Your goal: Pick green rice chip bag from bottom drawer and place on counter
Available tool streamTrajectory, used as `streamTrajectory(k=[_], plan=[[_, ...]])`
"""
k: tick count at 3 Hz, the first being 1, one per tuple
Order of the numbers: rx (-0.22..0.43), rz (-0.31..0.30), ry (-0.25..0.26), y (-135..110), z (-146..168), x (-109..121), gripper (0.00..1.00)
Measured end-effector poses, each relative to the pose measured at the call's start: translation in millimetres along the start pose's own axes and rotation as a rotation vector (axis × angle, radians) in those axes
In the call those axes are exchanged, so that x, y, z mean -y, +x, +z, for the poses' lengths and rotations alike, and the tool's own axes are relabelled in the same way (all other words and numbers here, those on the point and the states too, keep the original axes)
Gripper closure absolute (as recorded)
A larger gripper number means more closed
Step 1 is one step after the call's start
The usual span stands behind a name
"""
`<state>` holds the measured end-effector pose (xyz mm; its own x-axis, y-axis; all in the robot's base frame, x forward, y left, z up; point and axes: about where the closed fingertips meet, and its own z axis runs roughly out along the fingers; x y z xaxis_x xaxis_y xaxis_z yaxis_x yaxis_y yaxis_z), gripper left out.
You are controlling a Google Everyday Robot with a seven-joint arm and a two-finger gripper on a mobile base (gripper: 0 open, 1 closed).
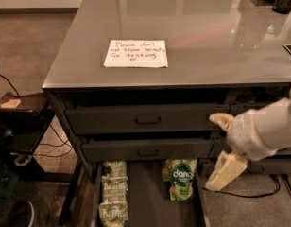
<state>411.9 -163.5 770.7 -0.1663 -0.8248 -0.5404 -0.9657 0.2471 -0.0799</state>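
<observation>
While right of "dang" bag (179, 178), gripper (213, 152)

Glossy smooth counter (207, 37); paper note (136, 54); crinkly bag (179, 176); gripper (216, 151) right, maybe plastic

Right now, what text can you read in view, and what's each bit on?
"Please don't eat these snacks for testing": handwritten paper note on the counter.
"dang": green rice chip bag in the bottom drawer.
White script on the pale-green bags left of it: too blurred to read.
The hand, open at the right by the drawer fronts: no text.
</observation>
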Motion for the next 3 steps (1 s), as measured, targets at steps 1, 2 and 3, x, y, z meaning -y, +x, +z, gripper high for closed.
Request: streamTrajectory(k=[1,2,3], plan=[[0.000,0.032,-0.078,28,67,-15,0.00],[0.001,0.039,-0.085,32,73,-16,0.00],[-0.027,0.014,-0.051,52,97,-11,0.00]])
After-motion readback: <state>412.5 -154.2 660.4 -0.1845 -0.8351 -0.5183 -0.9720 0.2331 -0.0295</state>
